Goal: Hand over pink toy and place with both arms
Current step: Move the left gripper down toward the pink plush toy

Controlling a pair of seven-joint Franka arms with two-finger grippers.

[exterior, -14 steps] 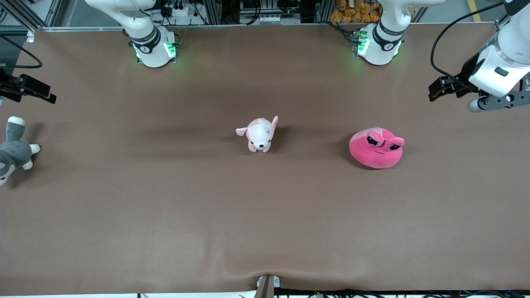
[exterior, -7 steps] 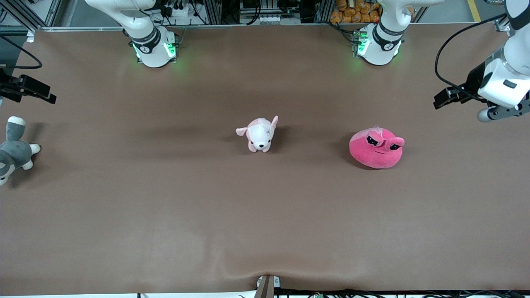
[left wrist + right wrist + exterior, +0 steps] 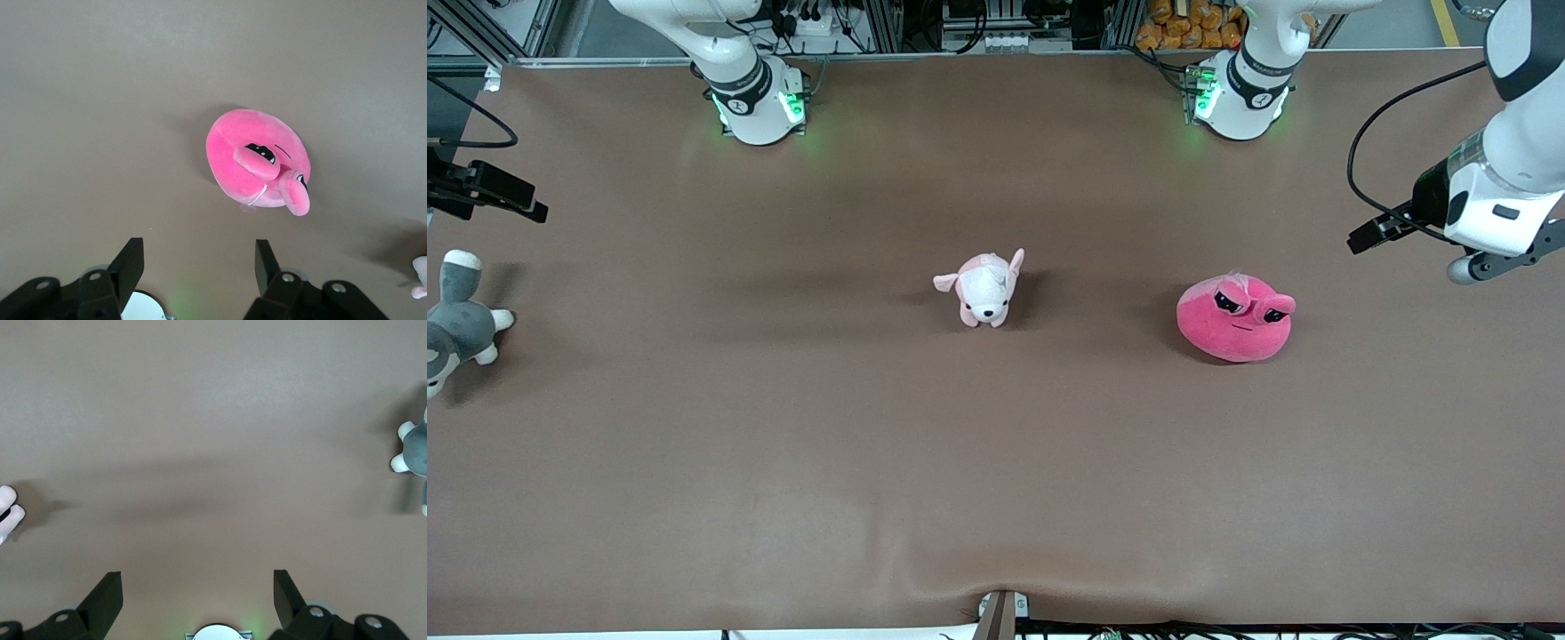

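Observation:
The pink toy (image 3: 1234, 318) sits on the brown table toward the left arm's end, with its stalk eyes up. In the left wrist view the pink toy (image 3: 257, 160) lies ahead of the fingers, apart from them. My left gripper (image 3: 1362, 242) hangs over the table at that end, beside the toy and not touching it. In its own view the left gripper (image 3: 198, 267) is open and empty. My right gripper (image 3: 535, 212) waits over the right arm's end of the table. In its own view the right gripper (image 3: 197, 593) is open and empty.
A small pale pink-and-white puppy plush (image 3: 985, 289) stands at mid table. A grey-and-white plush animal (image 3: 458, 324) lies at the right arm's end; it also shows in the right wrist view (image 3: 415, 453). The arm bases (image 3: 756, 102) stand along the table's edge farthest from the front camera.
The left arm has swung, and its gripper has shifted over the table toward the pink toy. The right arm and the plushes have not moved.

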